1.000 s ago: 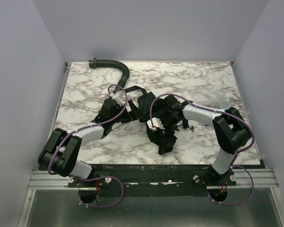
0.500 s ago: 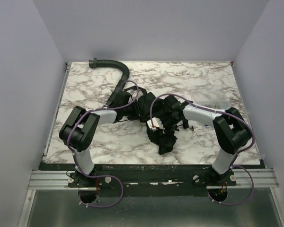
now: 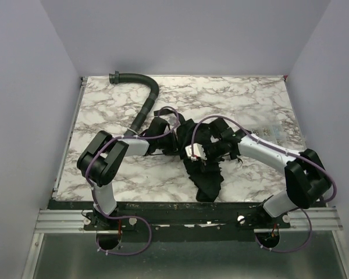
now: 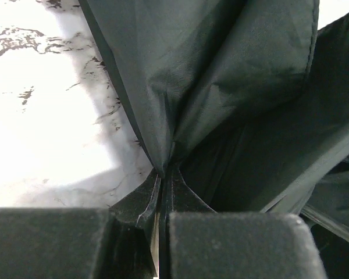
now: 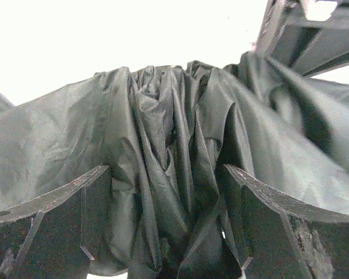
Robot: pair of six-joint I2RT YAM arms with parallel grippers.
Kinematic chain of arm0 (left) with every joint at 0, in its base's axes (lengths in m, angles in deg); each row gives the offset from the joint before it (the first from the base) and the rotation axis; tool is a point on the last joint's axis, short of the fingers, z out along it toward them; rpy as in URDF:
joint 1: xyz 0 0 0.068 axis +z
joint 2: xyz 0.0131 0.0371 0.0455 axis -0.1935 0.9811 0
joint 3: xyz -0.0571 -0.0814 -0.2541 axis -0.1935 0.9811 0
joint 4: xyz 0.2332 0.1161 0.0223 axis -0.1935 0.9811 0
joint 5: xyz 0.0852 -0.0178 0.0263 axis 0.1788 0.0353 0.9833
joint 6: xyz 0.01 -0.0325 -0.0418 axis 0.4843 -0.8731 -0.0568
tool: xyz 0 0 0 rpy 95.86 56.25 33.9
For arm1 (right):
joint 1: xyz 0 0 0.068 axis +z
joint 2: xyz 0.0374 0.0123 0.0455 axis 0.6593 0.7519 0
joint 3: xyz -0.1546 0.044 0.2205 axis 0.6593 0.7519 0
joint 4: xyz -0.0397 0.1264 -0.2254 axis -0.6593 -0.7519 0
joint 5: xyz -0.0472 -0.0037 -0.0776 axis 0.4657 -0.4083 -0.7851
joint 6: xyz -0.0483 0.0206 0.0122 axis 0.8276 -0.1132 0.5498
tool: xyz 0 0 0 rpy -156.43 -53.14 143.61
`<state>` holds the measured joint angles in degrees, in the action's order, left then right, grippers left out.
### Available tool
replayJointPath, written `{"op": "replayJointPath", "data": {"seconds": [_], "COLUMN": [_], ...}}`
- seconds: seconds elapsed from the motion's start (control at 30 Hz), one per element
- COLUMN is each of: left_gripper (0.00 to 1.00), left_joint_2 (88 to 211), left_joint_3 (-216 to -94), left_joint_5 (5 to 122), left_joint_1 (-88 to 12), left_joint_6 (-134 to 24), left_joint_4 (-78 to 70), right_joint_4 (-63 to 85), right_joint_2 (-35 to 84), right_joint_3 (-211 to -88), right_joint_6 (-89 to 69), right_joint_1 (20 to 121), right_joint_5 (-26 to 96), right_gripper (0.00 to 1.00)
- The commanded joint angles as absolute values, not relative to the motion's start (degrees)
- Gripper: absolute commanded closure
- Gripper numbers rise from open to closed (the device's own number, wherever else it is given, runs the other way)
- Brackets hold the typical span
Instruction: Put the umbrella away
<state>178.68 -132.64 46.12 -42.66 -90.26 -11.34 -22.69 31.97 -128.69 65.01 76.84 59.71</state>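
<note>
Marble tabletop [image 3: 250, 99] between pale walls carried the work. On it, the left gripper [image 4: 163, 189] had its jaws pressed together on a fold of the umbrella [image 4: 232, 87], the dark-green cloth pinched into a ridge rising from the pads, probably to anchor that edge. The right gripper [image 5: 166, 170] had its jaws apart, with a bunch of pleats lying unclamped between them, seemingly placed to gather loose cloth. Seen from overhead, the crumpled canopy sprawled at the table's centre, the left arm meeting it at 9 o'clock and the right at 3 o'clock, with a tail of fabric trailing toward 6 o'clock. A ribbed hose [image 3: 151, 96] curved off at 11 o'clock.
</note>
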Motion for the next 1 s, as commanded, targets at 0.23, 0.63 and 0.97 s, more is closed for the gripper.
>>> {"op": "replayJointPath", "data": {"seconds": [0.23, 0.63, 0.97], "left_gripper": [0.99, 0.97, 0.95], "left_joint_2": [182.6, 186.6, 190.5], "left_joint_3": [-133.3, -138.4, -146.5], "left_joint_5": [41.8, 30.2, 26.6], "left_joint_1": [-43.6, -44.0, -45.7], "left_joint_6": [-92.7, -87.2, -78.0], "left_joint_4": [-6.2, -3.0, 9.4], "right_joint_4": [-10.9, 4.6, 12.7], "right_joint_2": [23.2, 24.2, 24.8], "right_joint_3": [-119.9, -113.4, -110.1], "right_joint_6": [64.9, 67.7, 71.6], "right_joint_1": [81.3, 84.7, 84.7], "right_joint_5": [50.7, 38.6, 37.8], "right_gripper": [0.1, 0.01, 0.0]}}
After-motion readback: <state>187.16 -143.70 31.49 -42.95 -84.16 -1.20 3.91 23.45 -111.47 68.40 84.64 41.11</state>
